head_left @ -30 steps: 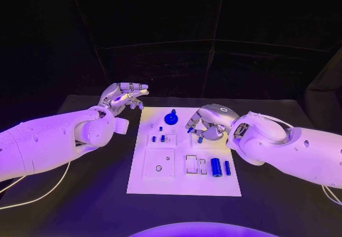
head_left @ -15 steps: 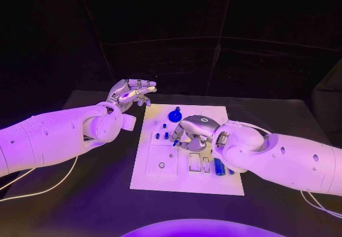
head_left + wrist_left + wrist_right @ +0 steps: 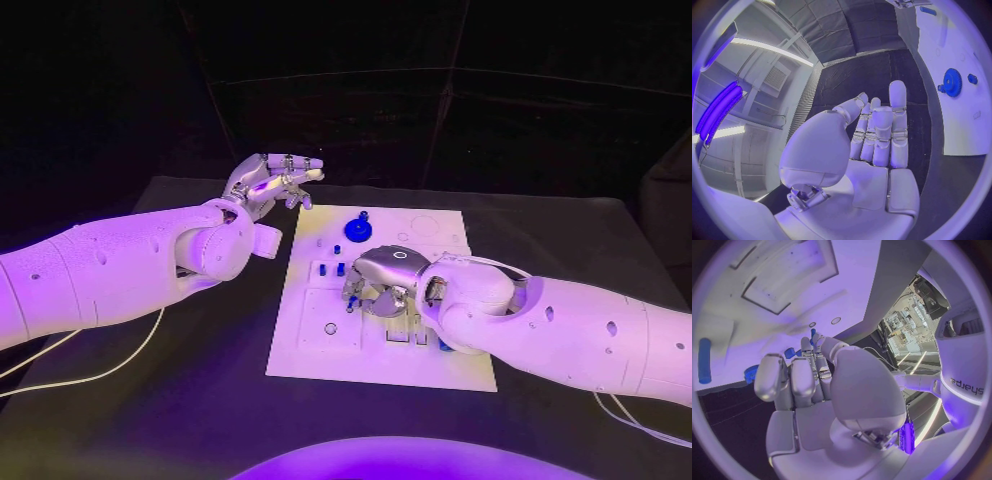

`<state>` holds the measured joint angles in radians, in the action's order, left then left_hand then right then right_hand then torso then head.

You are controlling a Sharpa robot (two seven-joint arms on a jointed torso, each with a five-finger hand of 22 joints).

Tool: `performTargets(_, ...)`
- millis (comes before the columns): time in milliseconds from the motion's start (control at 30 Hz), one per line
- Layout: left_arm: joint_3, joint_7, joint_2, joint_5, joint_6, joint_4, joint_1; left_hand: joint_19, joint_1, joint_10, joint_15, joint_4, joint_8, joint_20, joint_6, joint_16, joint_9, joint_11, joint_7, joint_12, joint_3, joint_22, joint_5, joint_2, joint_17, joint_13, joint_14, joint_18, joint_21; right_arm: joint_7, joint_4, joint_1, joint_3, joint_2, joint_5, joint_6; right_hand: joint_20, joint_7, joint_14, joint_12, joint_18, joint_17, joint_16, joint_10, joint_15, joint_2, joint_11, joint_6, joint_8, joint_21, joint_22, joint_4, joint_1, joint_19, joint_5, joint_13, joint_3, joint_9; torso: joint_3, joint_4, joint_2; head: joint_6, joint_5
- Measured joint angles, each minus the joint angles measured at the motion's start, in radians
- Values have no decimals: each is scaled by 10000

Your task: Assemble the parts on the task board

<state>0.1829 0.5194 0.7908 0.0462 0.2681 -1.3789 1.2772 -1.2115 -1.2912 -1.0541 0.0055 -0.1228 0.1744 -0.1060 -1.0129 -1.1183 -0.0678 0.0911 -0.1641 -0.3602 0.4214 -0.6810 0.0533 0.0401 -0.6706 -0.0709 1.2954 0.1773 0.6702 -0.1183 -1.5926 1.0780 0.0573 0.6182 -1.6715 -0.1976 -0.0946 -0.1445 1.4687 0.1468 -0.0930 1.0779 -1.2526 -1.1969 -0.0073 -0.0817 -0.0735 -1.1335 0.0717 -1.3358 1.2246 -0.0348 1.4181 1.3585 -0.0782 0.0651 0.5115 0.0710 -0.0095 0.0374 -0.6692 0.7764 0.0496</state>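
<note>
Head view: my right hand (image 3: 384,290) pinches a small blue peg (image 3: 812,333) over the task board (image 3: 329,355); my left hand (image 3: 271,183) hovers empty, fingers apart. Most parts look unplaced.

Dim violet light, black surroundings, fisheye-bent wrist views.

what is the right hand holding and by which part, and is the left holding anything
The right hand pinches a small blue part at its fingertips over the task board; its upper end is hidden by the fingers. The left hand holds nothing.

"sharpa" (upside down) on white arm (image 3: 962,385)
</note>
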Motion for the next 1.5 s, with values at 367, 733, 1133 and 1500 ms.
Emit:
performTargets(367, 0, -9, -24, 1, -6, 24, 0, 0, 0, 0, 36, 0, 0, 0, 0, 0, -1, 0, 0, 0, 0, 4, 0, 0, 15, 9, -36, -3, 0, -75, 96, -44, 3, -120, -232, 159, 0, 1, 0, 0, 0, 1, 0, 0, 0, 0, 0, 1, -1, 0, 0, 0, 0, 0, 1, -1, -1, -6, 4, 0, 0, 79, 42)
performTargets(733, 0, -33, -27, 1, -14, 42, 0, 0, 0, 37, 36, 0, 0, 0, 0, 0, -2, 37, 0, 0, 0, 7, 0, 0, 14, 9, -36, -3, 0, -154, 114, -58, 5, -180, -402, 391, 0, 2, 0, 0, 0, 1, 1, 0, 0, -50, 0, 2, -2, 0, 1, 0, -50, 0, 1, -1, -2, -6, 2, 0, 0, 120, 70)
performTargets(1133, 1, -59, -31, 2, -20, 57, -1, 0, 0, 37, 36, -29, 0, 0, 0, 38, 7, 37, 0, 0, -29, 15, 0, 0, 31, 8, -36, -4, 0, -179, 130, -57, 43, -265, -508, 471, -67, -206, -19, -373, 0, -137, 1, 591, 129, -502, -226, 426, -69, 0, -108, 116, -501, -58, -206, -32, -123, -52, -3, -1, 1, 140, 80)
performTargets(1500, 1, -88, -21, 3, -28, 67, -1, 0, 0, 36, 36, -28, 0, 0, 36, 38, 6, 37, -36, 0, -28, 13, 0, 0, 53, 7, -36, -3, 0, -151, 142, -63, 101, -249, -522, 341, -199, -306, -19, -486, -1, -232, 1, 985, 200, -728, -371, 1096, -68, 95, -217, 220, -792, -126, -207, -21, -558, -65, -3, -5, 7, 140, 90)
